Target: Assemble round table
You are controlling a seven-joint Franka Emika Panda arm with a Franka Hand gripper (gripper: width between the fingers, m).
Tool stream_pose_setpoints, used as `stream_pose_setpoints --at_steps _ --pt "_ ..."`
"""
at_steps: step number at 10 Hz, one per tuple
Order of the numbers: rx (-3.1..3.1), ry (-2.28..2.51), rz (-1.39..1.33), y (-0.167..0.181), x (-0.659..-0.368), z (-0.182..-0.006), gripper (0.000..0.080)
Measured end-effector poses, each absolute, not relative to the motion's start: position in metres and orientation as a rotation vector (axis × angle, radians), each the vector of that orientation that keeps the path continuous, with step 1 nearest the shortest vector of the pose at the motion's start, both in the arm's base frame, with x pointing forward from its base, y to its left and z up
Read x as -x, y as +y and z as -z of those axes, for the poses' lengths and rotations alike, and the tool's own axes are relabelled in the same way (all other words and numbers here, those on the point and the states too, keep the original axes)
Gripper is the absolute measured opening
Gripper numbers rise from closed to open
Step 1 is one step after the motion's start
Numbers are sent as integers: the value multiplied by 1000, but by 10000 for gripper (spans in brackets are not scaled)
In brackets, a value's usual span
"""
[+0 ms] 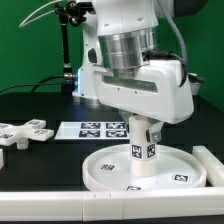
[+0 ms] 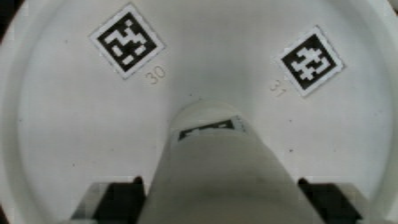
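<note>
Round table parts sit in 3 places. The rimmed disc [image 1: 100, 165] lies flat on the black tabletop [image 1: 40, 165] at the front of the exterior view. The short leg [image 1: 141, 150] stands upright at the disc's middle. The cross-shaped foot piece [image 1: 24, 132] lies well apart toward the exterior view's left, near the marker board [image 1: 100, 128].

The gripper [image 1: 140, 128] hangs straight above the disc with its jaws pinching the leg's upper part. In the wrist view we see 1 dark finger [image 2: 118, 200] on each side of the leg's pale body, pressed against it.

We judge the kit to be light, stiff and hard, with a smooth skin that could slip or twist in a 2-finger pinch. The leg is best held across its round side, high up, leaving its lower end free to meet the disc. For the foot piece we would grip 1 arm of the cross. The disc looks too wide for anything but its rim.

Much is hidden. The gripper's housing covers the leg's top in the exterior view. We cannot tell whether the leg is seated in the disc or merely resting on it. In the wrist view the leg blocks the disc's centre, and the fingertips are cut off. A long white bar [image 1: 212, 168] at the exterior view's right is cropped by the frame.
</note>
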State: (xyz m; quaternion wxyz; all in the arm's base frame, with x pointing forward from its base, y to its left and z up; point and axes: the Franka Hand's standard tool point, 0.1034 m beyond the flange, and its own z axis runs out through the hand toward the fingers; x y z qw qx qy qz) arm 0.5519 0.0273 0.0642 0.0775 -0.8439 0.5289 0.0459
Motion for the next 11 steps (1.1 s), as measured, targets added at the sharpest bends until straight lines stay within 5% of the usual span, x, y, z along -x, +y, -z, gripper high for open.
stream_pose_setpoints --at_steps 10,11 --pt "1845 2278 -249 32 -553 -64 409" --pt "1881 2245 -245 32 -553 -64 512"
